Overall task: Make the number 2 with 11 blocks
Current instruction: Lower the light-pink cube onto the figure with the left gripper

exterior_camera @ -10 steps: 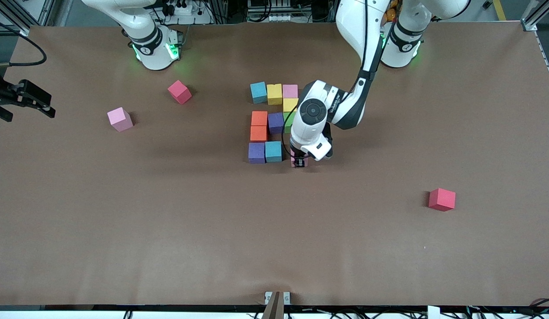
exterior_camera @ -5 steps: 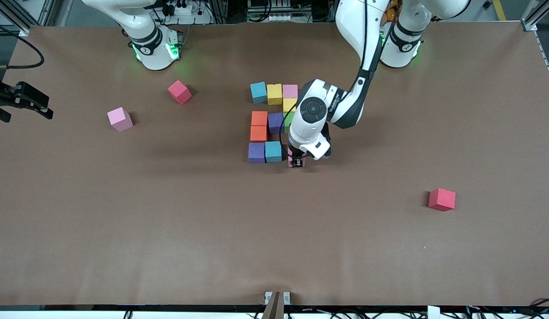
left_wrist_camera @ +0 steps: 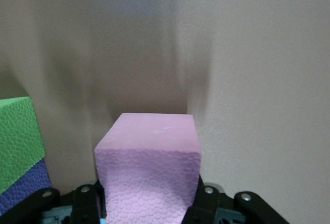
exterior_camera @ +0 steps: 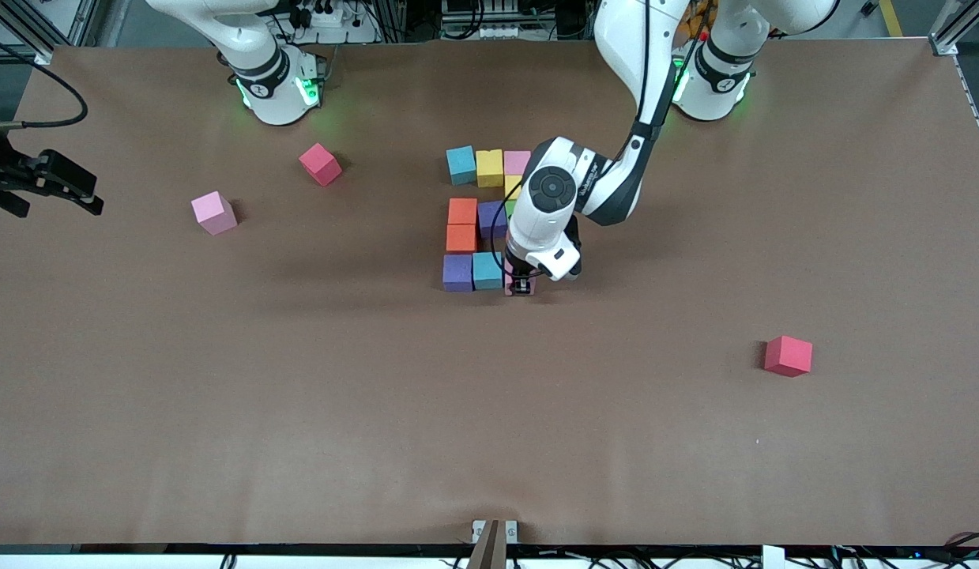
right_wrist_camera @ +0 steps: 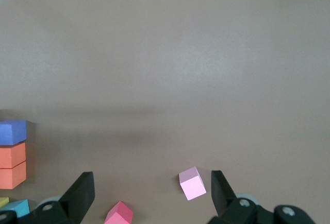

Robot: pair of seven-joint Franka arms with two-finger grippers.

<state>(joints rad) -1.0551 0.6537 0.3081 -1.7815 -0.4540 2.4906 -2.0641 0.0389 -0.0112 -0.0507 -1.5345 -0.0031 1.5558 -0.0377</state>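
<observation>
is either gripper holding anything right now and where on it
The left gripper pinches a pink block by two opposite side faces. The right gripper holds nothing.

Held block (left_wrist_camera: 148, 172) beside grouped blocks (exterior_camera: 473, 225).

Small matte foam cubes of equal size lie grouped mid-desk. Farthest from the front camera, a cyan cube (exterior_camera: 461, 164), a yellow cube (exterior_camera: 489, 167) and a pink cube (exterior_camera: 517, 161) sit touching in a row. Just nearer, a second yellow cube (exterior_camera: 511, 187) and a green cube (exterior_camera: 510, 208) are partly hidden. A purple cube (exterior_camera: 490, 218) sits beside two stacked-looking orange cubes (exterior_camera: 461, 224), which lie touching. Nearest the camera, another purple cube (exterior_camera: 457, 272) touches a cyan one (exterior_camera: 487, 269). A pink cube (left_wrist_camera: 149, 172), clamped upright in the left end effector (left_wrist_camera: 149, 206), stands just beside that cyan one. One more pink cube (exterior_camera: 213, 212) lies apart, toward the right arm's end.
</observation>
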